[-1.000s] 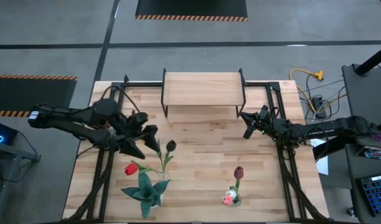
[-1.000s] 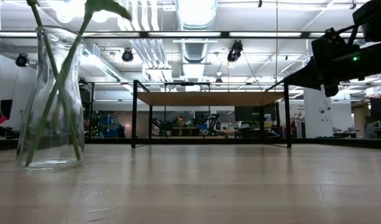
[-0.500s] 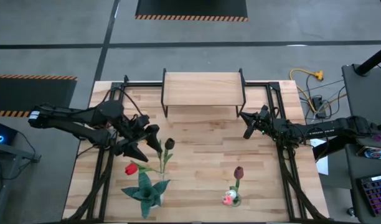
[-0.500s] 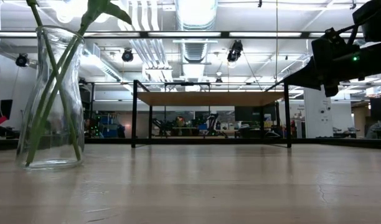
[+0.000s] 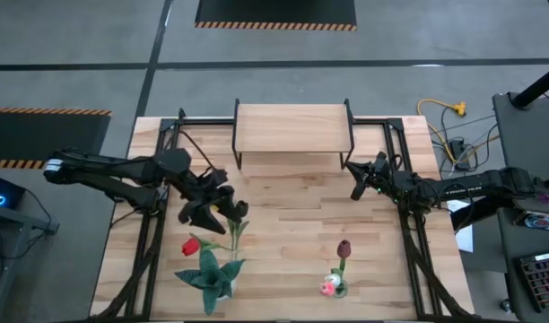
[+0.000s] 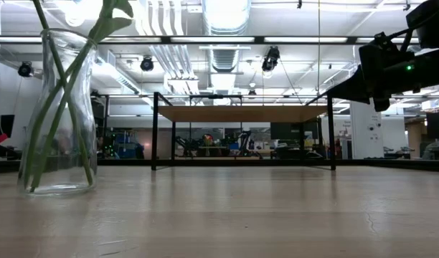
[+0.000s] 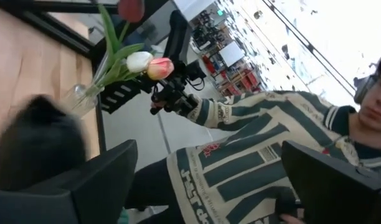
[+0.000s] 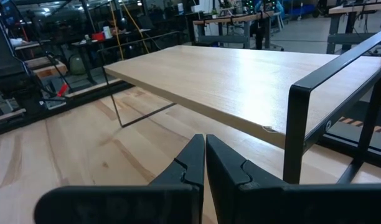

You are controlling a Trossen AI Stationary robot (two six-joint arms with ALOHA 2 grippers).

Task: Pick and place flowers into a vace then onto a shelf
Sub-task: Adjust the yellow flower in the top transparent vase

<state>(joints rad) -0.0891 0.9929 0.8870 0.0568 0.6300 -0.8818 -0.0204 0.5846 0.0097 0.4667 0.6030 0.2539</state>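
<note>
Moved: left gripper (image 5: 222,208) has slid right over the dark-headed tulip (image 7: 36,144), grip on it cannot be told | right gripper (image 8: 204,163) pressed closed, waiting beside the light-wood shelf on black legs (image 5: 292,127) | red tulip (image 5: 191,244) stands in a glass vase by the teal plant | clear glass vase (image 5: 335,285) holds maroon and pink-white tulips near the front edge

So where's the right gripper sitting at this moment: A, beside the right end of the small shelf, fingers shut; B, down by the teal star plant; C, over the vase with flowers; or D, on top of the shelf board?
A: in the high view the right gripper hangs beside the shelf's right leg, and its wrist view shows the fingers pressed together with nothing between.
</note>
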